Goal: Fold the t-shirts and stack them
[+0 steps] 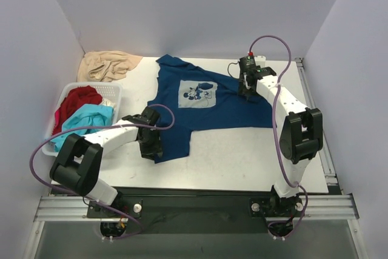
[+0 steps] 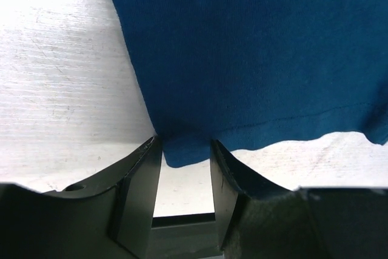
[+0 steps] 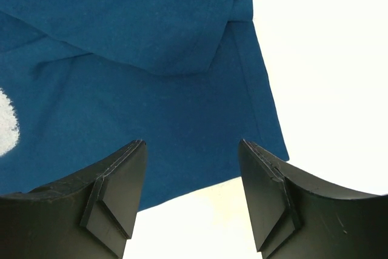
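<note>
The navy t-shirt [image 1: 224, 110] lies spread flat on the white table, its pale blue cartoon print [image 1: 197, 94] facing up. My left gripper [image 1: 151, 145] is at the shirt's near left corner. In the left wrist view the jaws [image 2: 185, 144] stand apart, with the corner of the shirt [image 2: 254, 53] lying between the fingertips, not pinched. My right gripper [image 1: 245, 86] is over the shirt's far right part. In the right wrist view it [image 3: 193, 144] is wide open and empty above the shirt's edge and a folded sleeve [image 3: 121, 77].
A white basket [image 1: 91, 85] at the left holds a red shirt [image 1: 76, 101] and a turquoise shirt [image 1: 85, 119]. A beige cloth [image 1: 109, 65] lies crumpled at the back left. Grey walls close in the table on three sides.
</note>
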Robot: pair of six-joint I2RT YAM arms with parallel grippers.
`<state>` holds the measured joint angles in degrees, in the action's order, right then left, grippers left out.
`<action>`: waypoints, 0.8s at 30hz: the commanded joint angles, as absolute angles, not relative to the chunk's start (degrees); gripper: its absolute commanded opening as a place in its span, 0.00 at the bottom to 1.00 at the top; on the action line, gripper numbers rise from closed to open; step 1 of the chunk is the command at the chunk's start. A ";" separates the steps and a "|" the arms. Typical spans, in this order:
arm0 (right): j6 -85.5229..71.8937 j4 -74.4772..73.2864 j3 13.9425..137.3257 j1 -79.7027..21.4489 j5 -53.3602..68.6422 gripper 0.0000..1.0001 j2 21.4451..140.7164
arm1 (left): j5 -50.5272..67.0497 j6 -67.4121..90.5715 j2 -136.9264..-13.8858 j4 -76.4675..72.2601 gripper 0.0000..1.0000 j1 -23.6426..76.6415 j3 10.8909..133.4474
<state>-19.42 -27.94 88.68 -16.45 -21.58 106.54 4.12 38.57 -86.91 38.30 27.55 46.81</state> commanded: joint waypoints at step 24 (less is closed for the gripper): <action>-20.83 -29.79 89.21 -14.94 -22.32 0.61 104.77 | -5.44 42.80 -93.60 48.60 0.00 30.59 50.97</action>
<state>-20.16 -28.08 88.64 -15.33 -21.58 106.52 -2.20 43.05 -91.53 46.50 30.33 51.20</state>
